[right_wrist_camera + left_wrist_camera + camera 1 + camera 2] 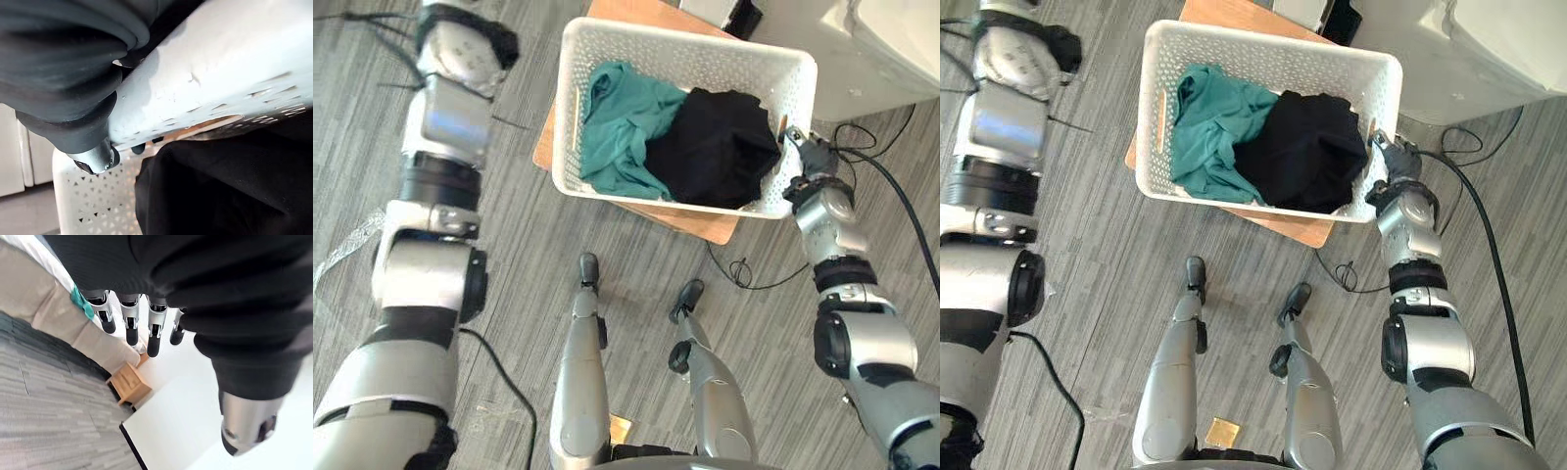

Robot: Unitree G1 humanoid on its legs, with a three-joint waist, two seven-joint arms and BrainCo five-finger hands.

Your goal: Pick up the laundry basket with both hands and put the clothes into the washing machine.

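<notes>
Two clothes fill the laundry basket (685, 49) on a wooden stool (702, 224): teal garment (625, 125) at its left end, black garment (717, 149) at its right. Left wrist view: left hand (129, 325) straight-fingered, empty. Right wrist view: right hand (94, 157) seemingly clamps the basket's right rim.

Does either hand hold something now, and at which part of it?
The left hand hangs open, holding nothing. The right hand lies against the right-end rim of the white laundry basket; whether it grips cannot be told.

Left robot hand (132, 325) holds fingers straight, with a wooden cabinet (129, 384) on grey floor (49, 406) beyond.
</notes>
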